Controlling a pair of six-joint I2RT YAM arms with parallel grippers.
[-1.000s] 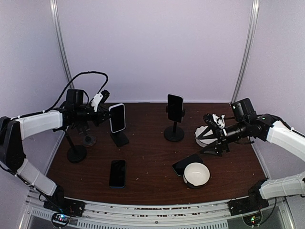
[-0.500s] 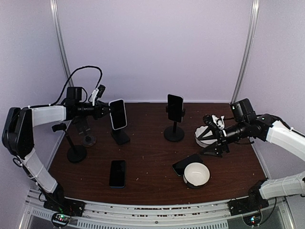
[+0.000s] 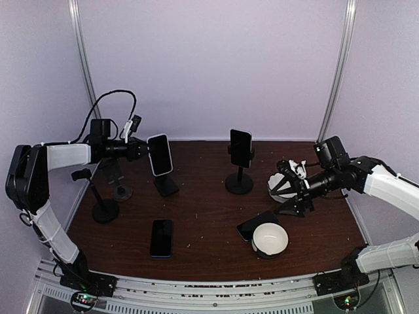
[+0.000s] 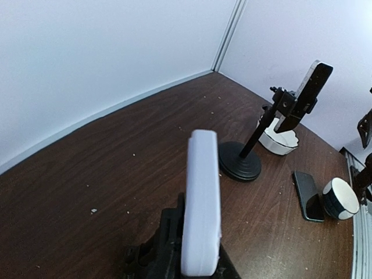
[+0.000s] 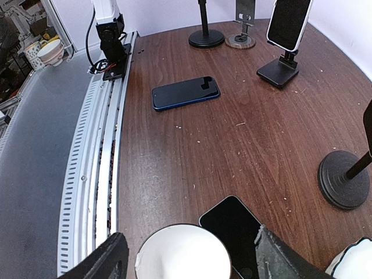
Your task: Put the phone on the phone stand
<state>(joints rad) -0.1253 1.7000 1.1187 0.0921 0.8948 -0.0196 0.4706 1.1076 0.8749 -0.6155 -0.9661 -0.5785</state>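
Note:
My left gripper (image 3: 142,150) is shut on a white-cased phone (image 3: 159,155), held upright with its lower edge at the top of a black desk stand (image 3: 165,186); I cannot tell whether it rests there. In the left wrist view the phone (image 4: 202,203) shows edge-on between my black fingers (image 4: 165,241). The right wrist view shows it (image 5: 288,20) over that stand (image 5: 278,72). My right gripper (image 3: 292,193) is open and empty above a dark phone (image 5: 232,224) that lies flat beside a white bowl (image 5: 186,253).
A second phone (image 3: 240,148) sits clamped on a round-based pole stand (image 3: 239,183) mid-table. A dark blue phone (image 3: 162,237) lies flat at front left. Two empty stands (image 3: 105,209) (image 3: 121,191) stand at far left. Another white bowl (image 3: 278,186) is by the right gripper.
My left arm has moved slightly toward the back of the table, holding the white phone over its stand. My right gripper has barely moved, staying open.

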